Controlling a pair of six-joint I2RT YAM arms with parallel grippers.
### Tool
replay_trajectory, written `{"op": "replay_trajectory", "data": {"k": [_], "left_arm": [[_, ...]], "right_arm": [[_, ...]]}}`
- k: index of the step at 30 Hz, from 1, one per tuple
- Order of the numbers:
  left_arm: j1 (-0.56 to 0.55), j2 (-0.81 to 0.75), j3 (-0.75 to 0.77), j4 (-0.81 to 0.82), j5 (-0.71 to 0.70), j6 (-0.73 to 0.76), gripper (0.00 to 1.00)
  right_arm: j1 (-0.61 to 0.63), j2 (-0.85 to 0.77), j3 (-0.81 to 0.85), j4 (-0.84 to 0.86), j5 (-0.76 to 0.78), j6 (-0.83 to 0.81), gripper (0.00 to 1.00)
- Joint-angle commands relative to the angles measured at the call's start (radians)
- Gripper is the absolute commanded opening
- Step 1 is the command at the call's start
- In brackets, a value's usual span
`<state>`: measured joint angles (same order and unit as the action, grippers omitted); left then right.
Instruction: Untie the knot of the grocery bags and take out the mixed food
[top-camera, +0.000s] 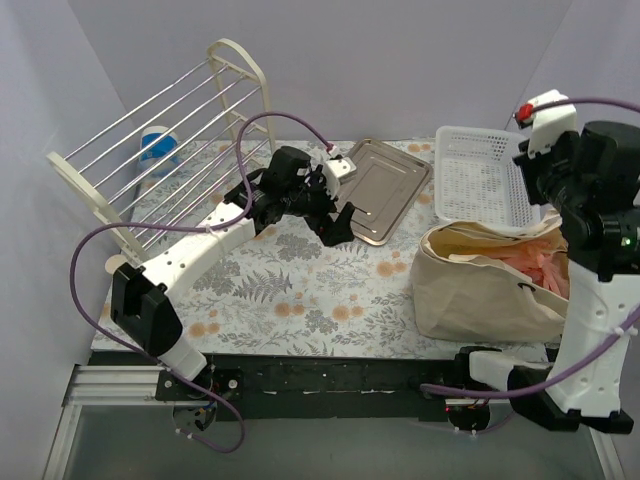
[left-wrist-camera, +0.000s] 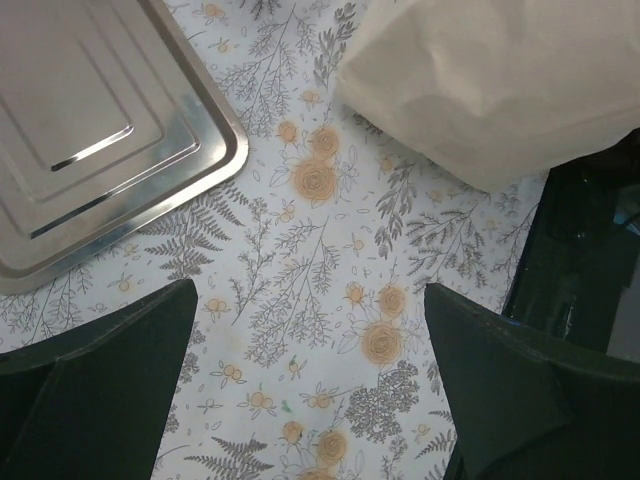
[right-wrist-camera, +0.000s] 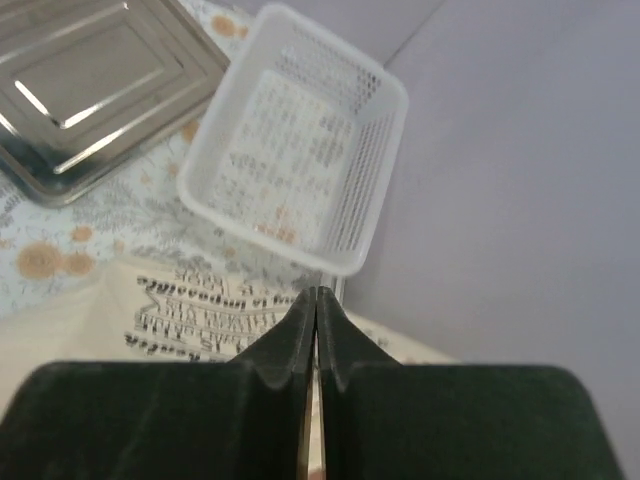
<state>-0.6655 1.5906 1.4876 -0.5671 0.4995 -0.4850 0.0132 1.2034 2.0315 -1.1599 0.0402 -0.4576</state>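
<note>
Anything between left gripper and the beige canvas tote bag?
Nothing: only bare floral tablecloth separates the open left gripper from the beige canvas tote, clearest in the left wrist view. The silver metal tray lies off to one side.

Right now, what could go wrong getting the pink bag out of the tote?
1. The right claw hangs shut above the tote; lowered shut, it may just push the pink bag deeper.
2. The left claw is open over the table by the tray, so nothing steadies the tote; it might lift with the bag.
3. The tote sits near the table's front edge and could be dragged off.
</note>
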Motion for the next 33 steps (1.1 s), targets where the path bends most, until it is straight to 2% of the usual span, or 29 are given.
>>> {"op": "replay_trajectory", "data": {"k": [1,6,8,10,12,15,16,17,20,25,28,33], "left_arm": [[0.01,-0.112,-0.026,0.053,0.066,-0.044,0.98],[-0.005,-0.152,-0.049,0.079,0.014,-0.004,0.98],[-0.011,-0.152,-0.009,0.154,0.005,-0.038,0.98],[-0.031,-0.139,0.061,0.238,0.045,-0.046,0.98],[-0.068,-0.115,0.121,0.291,0.141,-0.033,0.98],[-0.109,-0.003,0.271,0.358,0.209,-0.114,0.98],[-0.12,0.076,0.325,0.357,0.229,-0.163,0.98],[-0.135,0.113,0.405,0.352,0.258,-0.187,0.98],[-0.169,0.228,0.523,0.354,0.341,-0.242,0.98],[-0.218,0.327,0.585,0.352,0.468,-0.241,0.98],[-0.244,0.368,0.605,0.311,0.531,-0.23,0.98],[-0.29,0.382,0.585,0.271,0.522,-0.201,0.98]], "right_arm": [[-0.002,-0.146,-0.192,-0.135,0.208,-0.058,0.01],[-0.004,-0.257,-0.261,-0.133,0.288,-0.099,0.01],[-0.002,-0.278,-0.263,-0.12,0.3,-0.124,0.01],[-0.002,-0.307,-0.29,-0.089,0.308,-0.144,0.01],[-0.002,-0.324,-0.319,-0.089,0.299,-0.151,0.01],[-0.002,-0.359,-0.433,-0.095,0.25,-0.136,0.01],[-0.002,-0.375,-0.47,-0.093,0.23,-0.138,0.01],[-0.002,-0.39,-0.547,-0.08,0.187,-0.142,0.01],[-0.002,-0.467,-0.643,-0.092,0.069,-0.205,0.01],[-0.002,-0.574,-0.773,-0.139,-0.074,-0.344,0.01],[-0.004,-0.652,-0.864,-0.149,-0.1,-0.378,0.01],[-0.002,-0.765,-0.948,-0.153,-0.125,-0.467,0.01]]}}
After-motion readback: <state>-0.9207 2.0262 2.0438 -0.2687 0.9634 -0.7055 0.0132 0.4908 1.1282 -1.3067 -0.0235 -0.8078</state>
